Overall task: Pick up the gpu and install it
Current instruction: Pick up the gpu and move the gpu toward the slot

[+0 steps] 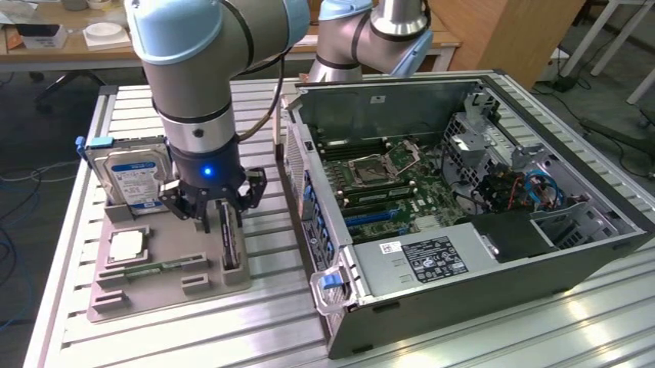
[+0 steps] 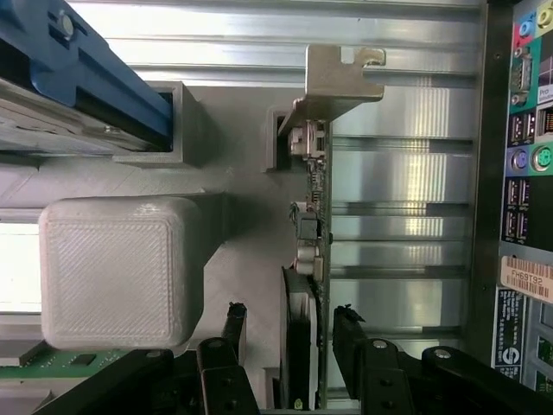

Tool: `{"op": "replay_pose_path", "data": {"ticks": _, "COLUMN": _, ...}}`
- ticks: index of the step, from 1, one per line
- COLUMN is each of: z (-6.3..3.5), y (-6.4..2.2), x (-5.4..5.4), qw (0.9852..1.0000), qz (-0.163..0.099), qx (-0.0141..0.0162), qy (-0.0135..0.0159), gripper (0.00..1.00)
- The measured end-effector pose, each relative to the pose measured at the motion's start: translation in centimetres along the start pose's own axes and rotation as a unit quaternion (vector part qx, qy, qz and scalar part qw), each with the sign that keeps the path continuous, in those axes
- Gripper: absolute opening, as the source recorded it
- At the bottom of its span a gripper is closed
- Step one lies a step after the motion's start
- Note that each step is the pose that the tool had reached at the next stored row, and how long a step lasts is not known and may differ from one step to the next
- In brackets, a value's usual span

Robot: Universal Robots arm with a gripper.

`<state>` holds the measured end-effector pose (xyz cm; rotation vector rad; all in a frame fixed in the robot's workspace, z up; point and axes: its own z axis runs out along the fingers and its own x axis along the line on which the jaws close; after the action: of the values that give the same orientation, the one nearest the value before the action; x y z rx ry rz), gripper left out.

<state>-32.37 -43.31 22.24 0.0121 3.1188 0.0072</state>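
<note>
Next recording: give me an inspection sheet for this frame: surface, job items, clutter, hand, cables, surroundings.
Surface: slatted aluminium table carrying a grey plastic parts holder.
Job's things: thin black gpu card standing on edge in the holder; open dark grey computer case, motherboard exposed.
Clutter: silver hard drive with blue-white label, square silver processor, narrow green memory stick, all in the holder.
Hand: black hand open, fingers either side of the card.
Cables: blue cables inside the case.
Surroundings: base and shoulder of the same grey-blue robot arm, wooden desk.
</note>
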Motion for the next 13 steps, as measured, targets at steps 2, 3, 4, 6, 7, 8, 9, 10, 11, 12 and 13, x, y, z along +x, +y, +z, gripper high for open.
{"op": "replay_pose_path", "data": {"ticks": 2, "z": 0.09, "y": -0.01, "x": 0.00, "qw": 1.0000, "qz": 0.000, "qx": 0.0001, "qy": 0.0001, "gripper": 0.53}}
{"op": "replay_pose_path", "data": {"ticks": 3, "z": 0.10, "y": -0.02, "x": 0.00, "qw": 1.0000, "qz": 0.000, "qx": 0.0001, "qy": 0.0001, "gripper": 0.53}}
{"op": "replay_pose_path", "data": {"ticks": 4, "z": 0.09, "y": -0.02, "x": 0.00, "qw": 1.0000, "qz": 0.000, "qx": 0.0001, "qy": 0.0001, "gripper": 0.53}}
{"op": "replay_pose_path", "data": {"ticks": 6, "z": 0.11, "y": -0.01, "x": 0.00, "qw": 1.0000, "qz": 0.000, "qx": 0.0000, "qy": 0.0000, "gripper": 0.53}}
{"op": "replay_pose_path", "data": {"ticks": 7, "z": 0.10, "y": -0.01, "x": 0.00, "qw": 1.0000, "qz": 0.000, "qx": 0.0000, "qy": 0.0001, "gripper": 0.53}}
{"op": "replay_pose_path", "data": {"ticks": 8, "z": 0.11, "y": -0.01, "x": 0.00, "qw": 1.0000, "qz": 0.000, "qx": 0.0000, "qy": 0.0000, "gripper": 0.53}}
{"op": "replay_pose_path", "data": {"ticks": 9, "z": 0.11, "y": -0.01, "x": 0.00, "qw": 1.0000, "qz": 0.000, "qx": 0.0000, "qy": 0.0000, "gripper": 0.53}}
{"op": "replay_pose_path", "data": {"ticks": 10, "z": 0.11, "y": -0.01, "x": 0.00, "qw": 1.0000, "qz": 0.000, "qx": 0.0000, "qy": 0.0000, "gripper": 0.53}}
{"op": "replay_pose_path", "data": {"ticks": 11, "z": 0.11, "y": -0.01, "x": 0.00, "qw": 1.0000, "qz": 0.000, "qx": 0.0000, "qy": 0.0000, "gripper": 0.51}}
{"op": "replay_pose_path", "data": {"ticks": 12, "z": 0.10, "y": -0.01, "x": 0.00, "qw": 1.0000, "qz": 0.000, "qx": 0.0000, "qy": 0.0000, "gripper": 0.51}}
{"op": "replay_pose_path", "data": {"ticks": 13, "z": 0.11, "y": -0.01, "x": 0.00, "qw": 1.0000, "qz": 0.000, "qx": 0.0000, "qy": 0.0000, "gripper": 0.45}}
